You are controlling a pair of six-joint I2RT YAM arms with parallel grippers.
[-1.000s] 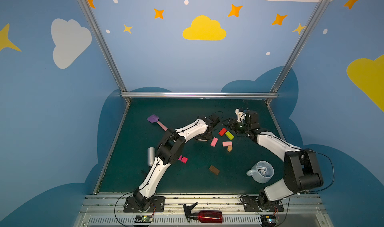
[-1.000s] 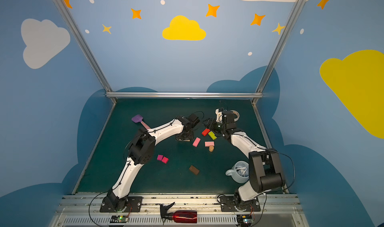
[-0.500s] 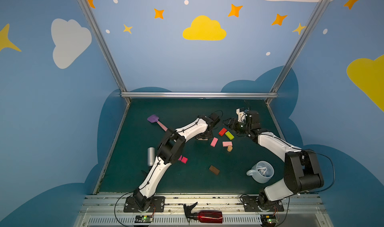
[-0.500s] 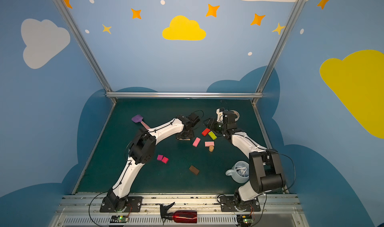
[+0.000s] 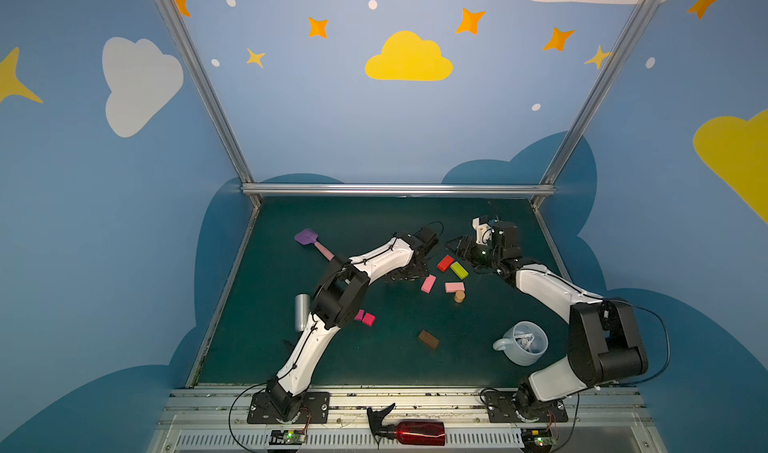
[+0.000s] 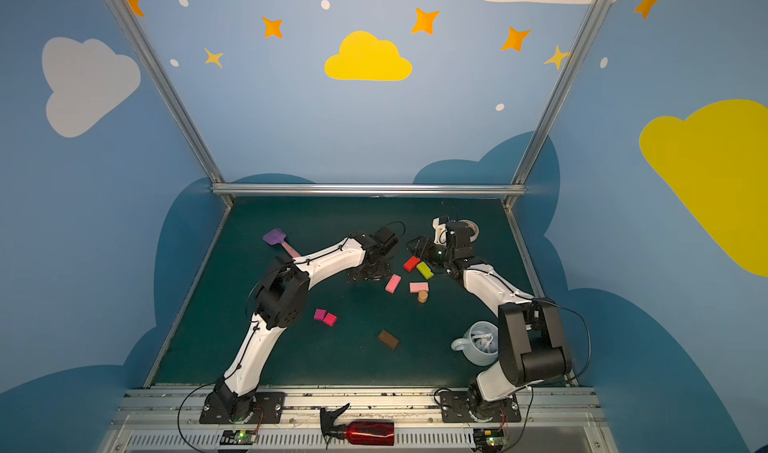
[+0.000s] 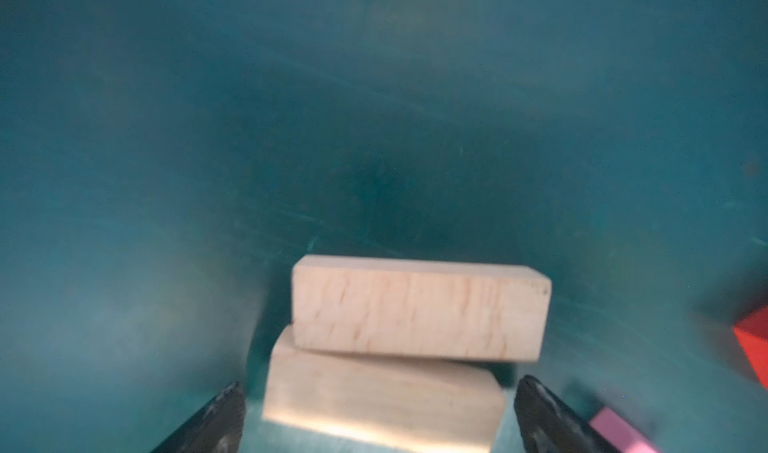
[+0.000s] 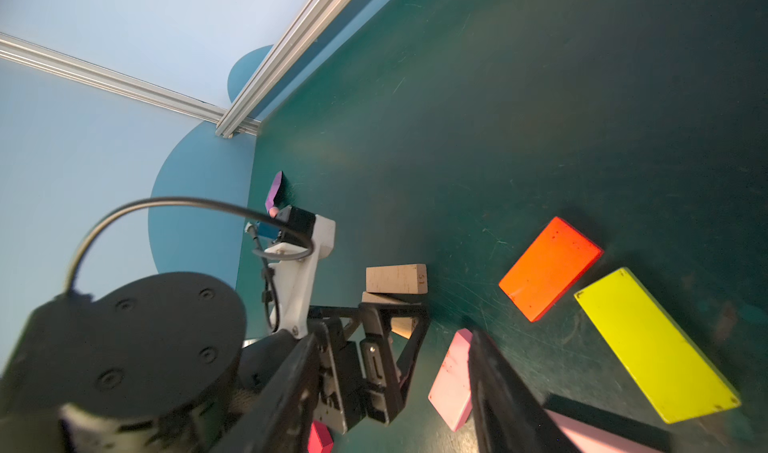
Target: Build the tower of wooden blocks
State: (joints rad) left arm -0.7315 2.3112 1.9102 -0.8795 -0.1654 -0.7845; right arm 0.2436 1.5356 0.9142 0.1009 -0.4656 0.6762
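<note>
left tool (image 7: 380, 386) straddles a grainy rectangular tan block (image 7: 365, 405).

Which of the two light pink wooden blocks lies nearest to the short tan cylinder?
The light pink wooden block lying level, close beside the short tan wooden cylinder. The other pink block lies slanted, farther toward the left arm.

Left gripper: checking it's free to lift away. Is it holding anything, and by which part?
Nothing is held: the left gripper is open, its fingers flanking a tan block with a thin gap each side.
</note>
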